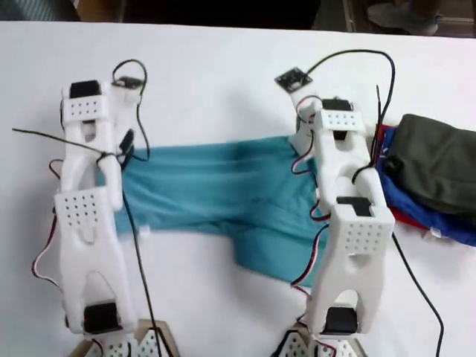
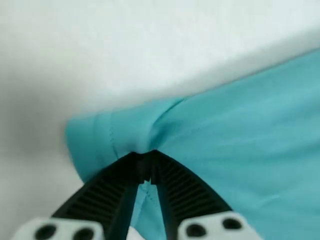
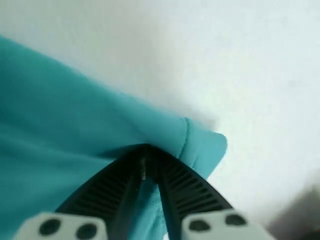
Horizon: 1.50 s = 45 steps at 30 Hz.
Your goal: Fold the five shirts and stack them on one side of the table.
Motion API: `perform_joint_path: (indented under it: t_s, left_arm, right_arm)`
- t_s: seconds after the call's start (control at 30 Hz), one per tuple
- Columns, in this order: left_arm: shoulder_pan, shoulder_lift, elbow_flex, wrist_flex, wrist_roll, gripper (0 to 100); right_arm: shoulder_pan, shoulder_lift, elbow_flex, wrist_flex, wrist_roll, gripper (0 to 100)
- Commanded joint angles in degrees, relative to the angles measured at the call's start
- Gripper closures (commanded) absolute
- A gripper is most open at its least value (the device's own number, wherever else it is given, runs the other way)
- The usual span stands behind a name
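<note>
A teal shirt (image 1: 223,190) lies stretched across the middle of the white table (image 1: 223,82) between the two arms. In the left wrist view my left gripper (image 2: 146,161) is shut on the teal shirt (image 2: 235,150), pinching a hemmed corner. In the right wrist view my right gripper (image 3: 146,156) is shut on the teal shirt (image 3: 60,130) next to its other corner. From above, the left arm (image 1: 89,193) stands over the shirt's left end and the right arm (image 1: 346,201) over its right end. Both grippers are hidden under the arms there.
A pile of shirts sits at the right edge: a dark green one (image 1: 439,160) on top, blue (image 1: 439,219) and red (image 1: 387,137) beneath. Black cables (image 1: 137,111) loop by both arms. Bare table lies beyond the shirt.
</note>
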Motion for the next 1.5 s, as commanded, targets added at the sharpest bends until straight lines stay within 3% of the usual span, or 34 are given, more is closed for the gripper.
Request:
perform_joint_path:
  t_s: [0.0,0.3,0.57,0.73,1.0,1.37,1.47]
  left_arm:
    - [-0.26,-0.79,-5.67,0.62,1.05,97]
    - [0.18,-11.78,4.44,0.7,0.62,97]
    - [2.37,-28.04,23.96,0.62,0.7,97]
    - [6.51,-33.23,36.35,-1.23,3.34,97]
    - [7.65,-33.67,49.63,-10.73,3.52,97]
    - [7.65,-33.58,62.46,-23.03,3.78,97]
    - [7.82,-33.49,65.1,-25.58,3.78,97]
  right_arm:
    - [0.66,-0.66,-4.92,3.03,-0.44,97.7]
    - [0.13,-10.33,-6.95,18.15,0.0,97.7]
    - [-7.87,-18.77,-6.77,29.76,3.25,97.6]
    - [-12.97,-19.21,-0.88,29.32,3.34,97.6]
    - [-14.99,-19.12,12.92,18.15,3.34,97.6]
    - [-15.16,-26.51,27.34,18.86,3.52,97.6]
    - [-16.13,-30.29,32.7,19.03,6.77,97.6]
